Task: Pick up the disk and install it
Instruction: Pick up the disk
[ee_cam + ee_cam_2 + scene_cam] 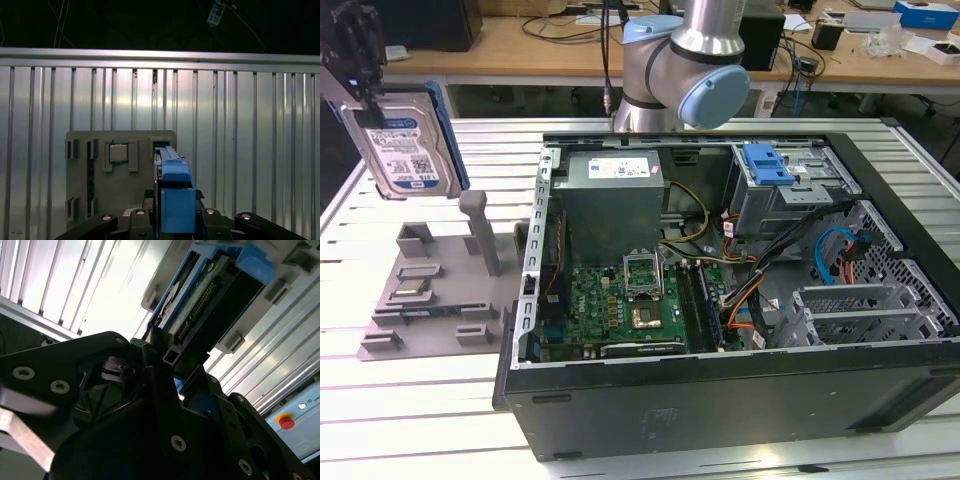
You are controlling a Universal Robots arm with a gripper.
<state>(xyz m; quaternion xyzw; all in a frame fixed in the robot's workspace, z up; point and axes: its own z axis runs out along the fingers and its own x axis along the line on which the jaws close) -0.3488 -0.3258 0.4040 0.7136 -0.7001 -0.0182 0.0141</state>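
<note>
The disk (405,148), silver-grey with a blue-and-white label and a blue bracket, hangs upright in the air at the exterior view's upper left. It is above the grey holder plate (430,290). My gripper (362,88) is shut on the disk's upper end. In the second wrist view the disk (207,292) shows edge-on with its connector row, clamped by my gripper (167,357). In the first wrist view the blue bracket of the disk (175,192) rises from my gripper (175,215), over the holder plate (120,190).
An open computer case (720,400) lies on the slatted metal table (410,420). Inside it are a grey power-supply box (613,195), a motherboard (620,300), cables and a drive cage with a blue latch plate (767,165). The arm's base (680,70) stands behind the case.
</note>
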